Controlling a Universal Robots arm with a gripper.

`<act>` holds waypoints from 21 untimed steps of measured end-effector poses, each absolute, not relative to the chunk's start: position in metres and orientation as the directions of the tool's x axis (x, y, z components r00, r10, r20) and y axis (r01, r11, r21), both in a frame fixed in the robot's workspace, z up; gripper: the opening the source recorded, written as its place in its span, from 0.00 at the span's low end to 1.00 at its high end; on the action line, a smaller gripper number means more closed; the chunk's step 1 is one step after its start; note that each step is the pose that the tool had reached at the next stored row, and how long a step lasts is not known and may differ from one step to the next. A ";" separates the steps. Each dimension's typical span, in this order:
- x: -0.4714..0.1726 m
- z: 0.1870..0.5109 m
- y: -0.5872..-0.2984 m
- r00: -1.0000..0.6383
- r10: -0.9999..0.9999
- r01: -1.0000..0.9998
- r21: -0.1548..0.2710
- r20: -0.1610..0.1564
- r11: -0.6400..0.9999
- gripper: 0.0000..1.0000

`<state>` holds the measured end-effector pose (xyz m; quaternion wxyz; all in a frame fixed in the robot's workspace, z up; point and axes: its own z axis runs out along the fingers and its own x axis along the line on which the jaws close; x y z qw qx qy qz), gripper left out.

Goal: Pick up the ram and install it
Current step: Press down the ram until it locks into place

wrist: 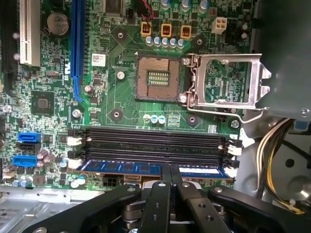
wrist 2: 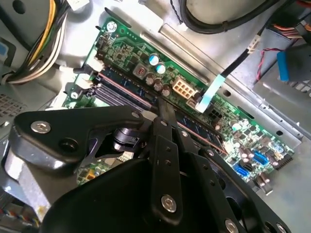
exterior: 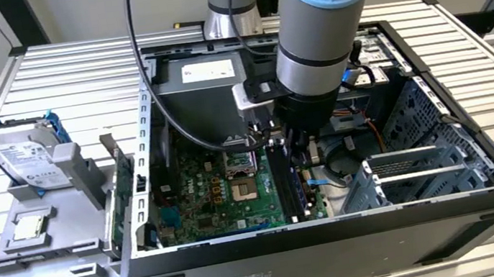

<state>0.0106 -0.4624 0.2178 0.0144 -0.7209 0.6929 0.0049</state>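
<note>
The ram [wrist: 121, 168], a long blue stick, lies along the memory slot [wrist: 150, 145] row nearest the motherboard's edge, level with the empty black slots beside it. My gripper [wrist: 171, 170] is shut on the ram near its middle, black fingers [wrist: 163, 194] pinched together over its top edge. In the second wrist view the gripper [wrist 2: 163, 109] meets the ram [wrist 2: 127, 88] among the slots. In the exterior view the arm reaches down into the open computer case [exterior: 341, 256], with the gripper [exterior: 288, 143] low over the motherboard [exterior: 206, 195].
The processor socket [wrist: 155, 77] is bare, its metal frame [wrist: 226, 80] flipped open. Cable bundles [wrist: 274, 145] run beside the slots. A metal drive cage [exterior: 417, 173] fills the case's right side. At the exterior view's left, a grey holder [exterior: 59, 245] carries a hard drive [exterior: 32, 158] and a processor chip [exterior: 27, 227].
</note>
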 end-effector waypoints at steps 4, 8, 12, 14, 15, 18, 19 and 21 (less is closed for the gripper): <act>0.011 0.221 -0.462 0.040 -0.999 -0.999 -0.014 -0.028 -0.039 0.00; 0.011 0.239 -0.462 0.040 -0.999 -0.999 -0.014 -0.029 -0.039 0.00; 0.011 0.256 -0.462 0.040 -0.999 -0.999 -0.014 -0.029 -0.039 0.00; 0.011 0.265 -0.462 0.040 -0.999 -0.999 -0.014 -0.029 -0.039 0.00; 0.011 0.269 -0.462 0.040 -0.999 -0.999 -0.014 -0.028 -0.039 0.00; 0.011 0.278 -0.462 0.040 -0.999 -0.999 -0.014 -0.029 -0.039 0.00; 0.011 0.278 -0.462 0.040 -0.999 -0.999 -0.014 -0.028 -0.040 0.00; 0.011 0.278 -0.462 0.040 -0.999 -0.999 -0.014 -0.028 -0.040 0.00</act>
